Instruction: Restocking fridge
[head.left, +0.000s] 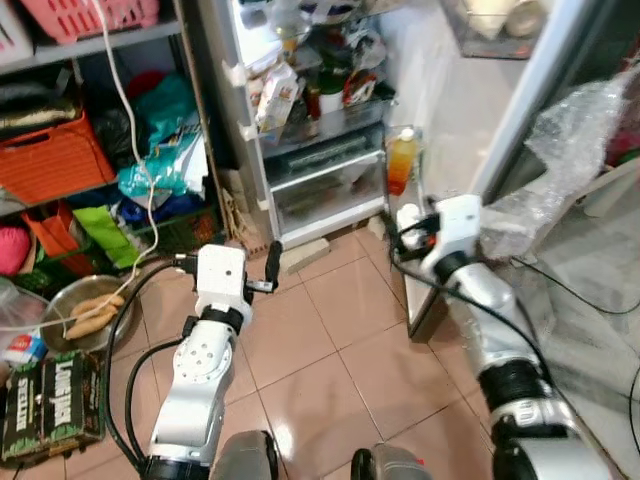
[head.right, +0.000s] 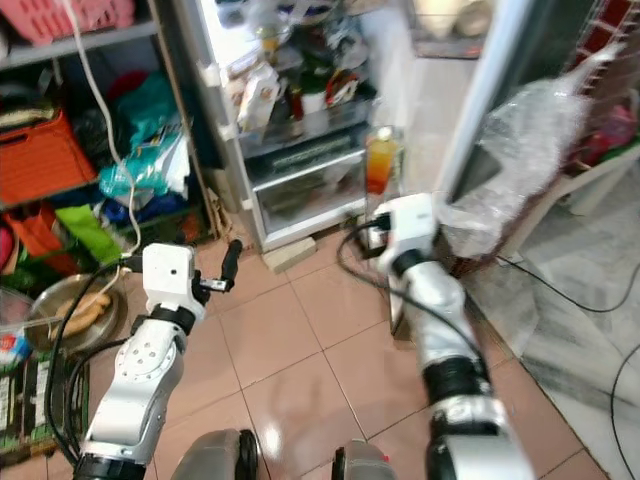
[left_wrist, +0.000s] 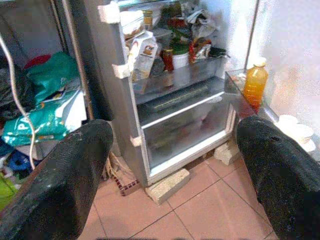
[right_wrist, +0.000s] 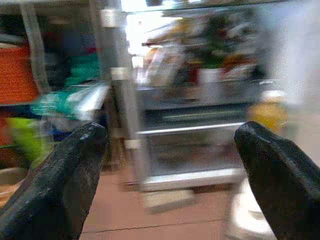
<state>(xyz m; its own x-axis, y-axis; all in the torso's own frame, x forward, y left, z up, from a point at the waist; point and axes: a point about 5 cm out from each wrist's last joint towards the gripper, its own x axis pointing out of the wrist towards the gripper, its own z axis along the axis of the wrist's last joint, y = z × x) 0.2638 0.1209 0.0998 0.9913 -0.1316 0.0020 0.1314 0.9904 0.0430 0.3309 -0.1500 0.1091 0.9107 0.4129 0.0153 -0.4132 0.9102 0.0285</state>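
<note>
Plainly both pincers are empty at this moment. The left pincer (left_wrist: 165, 165) is spread wide, with the open fridge (head.left: 320, 150) framed between its black fingers; the right pincer (right_wrist: 170, 165) is likewise spread and grips nothing, its wrist picture blurred. In the head view the fridge sits in the upper middle of the frame, its shelves crowded with cartons and jars. An orange juice bottle (head.left: 401, 160) stands upright in the lower door rack at centre right, with a white tub (left_wrist: 295, 132) just beside it lower down. Judging by its look, the bottle is a stiff, smooth plastic one, fairly heavy if full and likely slippery; its straight body below the cap seems the safest hold. The carton (left_wrist: 145, 52) on the crowded shelf would dent more easily, so a light squeeze across its flat sides suits it.
</note>
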